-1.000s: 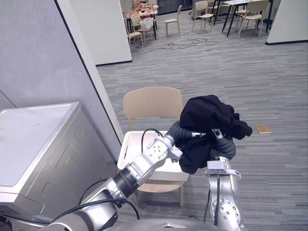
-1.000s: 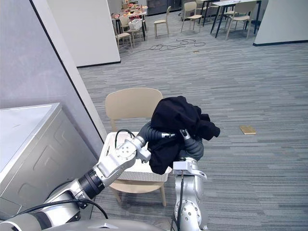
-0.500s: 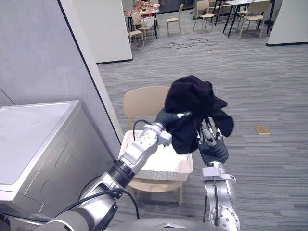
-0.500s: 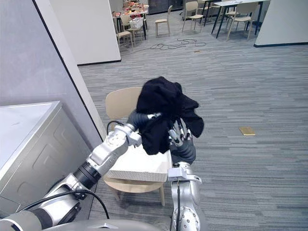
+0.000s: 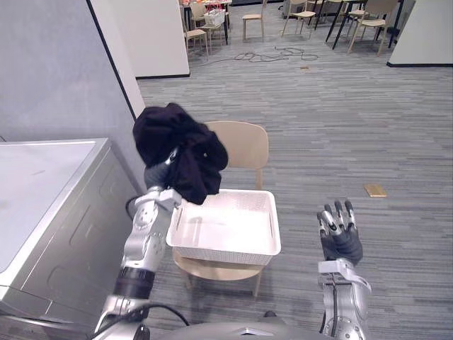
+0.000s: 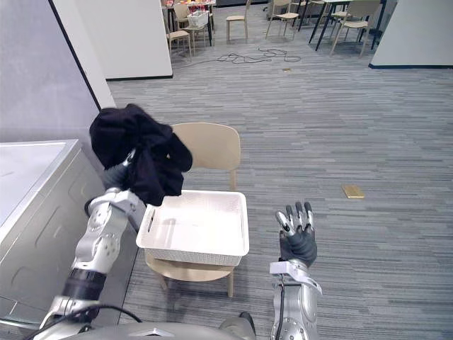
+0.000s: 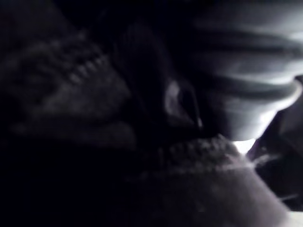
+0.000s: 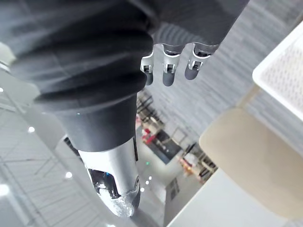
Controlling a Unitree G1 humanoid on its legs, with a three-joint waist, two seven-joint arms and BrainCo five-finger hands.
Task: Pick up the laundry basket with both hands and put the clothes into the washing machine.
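The bunched black garment [image 5: 180,145] is held up over the left rim of the white perforated plastic laundry basket [image 5: 226,251], draped over the left hand [image 5: 154,177] — the cloth buries that hand, so its grip cannot be told. The basket sits on a beige chair [image 5: 244,142], right of the silver-grey washing machine [image 5: 49,191]. The right hand [image 5: 340,234] is raised near, right of the basket and apart from it — fingers straight, holding nothing.

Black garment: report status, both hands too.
Right hand open, empty, right of laundry basket. Black garment draped over raised left hand, beside washing machine. Nothing in between.
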